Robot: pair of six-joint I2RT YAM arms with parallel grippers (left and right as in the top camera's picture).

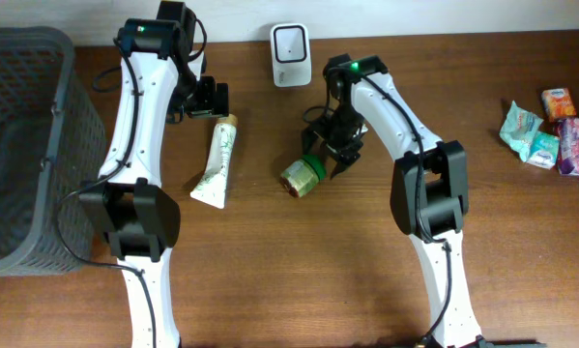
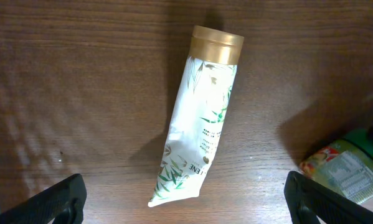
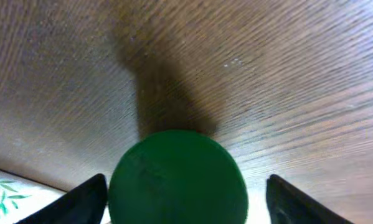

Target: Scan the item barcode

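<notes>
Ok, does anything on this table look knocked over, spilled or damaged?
Only the green-lidded jar near the middle stands out: it lies on its side rather than standing upright. The tube to its left also lies flat, which is normal for a tube. No spill or damage shows.

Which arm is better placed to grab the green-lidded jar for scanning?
Right. The right tool straddles the jar at its green lid, a finger each side, not yet touching. The left tool hangs open over the tube, the jar off to its side.
</notes>
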